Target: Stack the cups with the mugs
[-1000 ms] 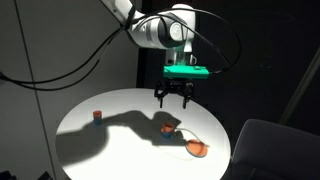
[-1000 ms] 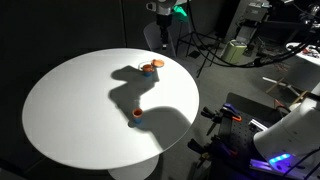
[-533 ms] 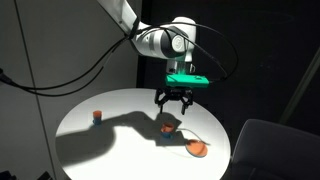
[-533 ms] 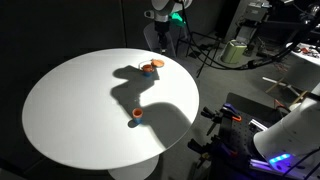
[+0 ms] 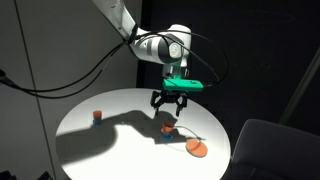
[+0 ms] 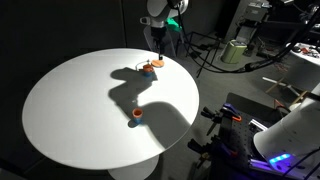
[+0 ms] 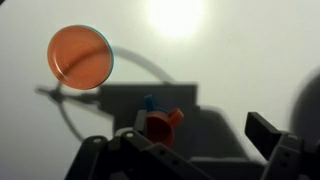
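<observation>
The mug (image 5: 167,128) is a small orange and light blue piece standing on the round white table (image 5: 105,145). It also shows in an exterior view (image 6: 147,69) and in the wrist view (image 7: 160,126), where its orange handle sticks out. My gripper (image 5: 170,102) is open and empty. It hangs well above the mug without touching it, as seen in an exterior view (image 6: 159,45) and in the wrist view (image 7: 185,150). The cup (image 5: 97,114) is tiny and red-orange with blue. It stands far from the gripper on the table and also shows in an exterior view (image 6: 135,115).
A flat orange disc (image 5: 197,148) lies near the mug and the table edge, in an exterior view (image 6: 157,63) and in the wrist view (image 7: 80,56). A grey chair (image 5: 268,148) stands beside the table. Cables and equipment (image 6: 240,50) crowd the floor beyond it.
My gripper has moved a little sideways, away from the disc, and lower, ending over the mug. The mug, cup and disc have not moved.
</observation>
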`<state>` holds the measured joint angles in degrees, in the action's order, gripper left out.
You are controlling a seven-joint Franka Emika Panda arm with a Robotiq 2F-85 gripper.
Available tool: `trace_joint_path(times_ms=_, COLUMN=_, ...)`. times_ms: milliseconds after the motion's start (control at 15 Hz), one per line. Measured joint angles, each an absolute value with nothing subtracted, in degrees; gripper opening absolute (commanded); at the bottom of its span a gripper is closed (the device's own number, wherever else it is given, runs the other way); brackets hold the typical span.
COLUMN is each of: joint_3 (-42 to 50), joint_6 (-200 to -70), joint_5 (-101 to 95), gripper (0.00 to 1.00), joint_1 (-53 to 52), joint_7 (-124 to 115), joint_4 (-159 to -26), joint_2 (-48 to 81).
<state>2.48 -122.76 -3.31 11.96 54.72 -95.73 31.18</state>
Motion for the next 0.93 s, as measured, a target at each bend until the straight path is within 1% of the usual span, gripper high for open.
trace_joint_path(times_ms=600, joint_3=1.0, joint_6=-122.2, joint_5=-9.44, gripper=1.0, joint_1=9.07, joint_7=59.02, joint_4=-97.88, joint_2=30.87)
trace_joint_path(times_ms=933, joint_3=0.55, joint_6=-122.25, joint_5=-13.18, gripper=1.0, joint_1=7.04, joint_7=61.66, joint_4=-103.25, joint_2=27.87)
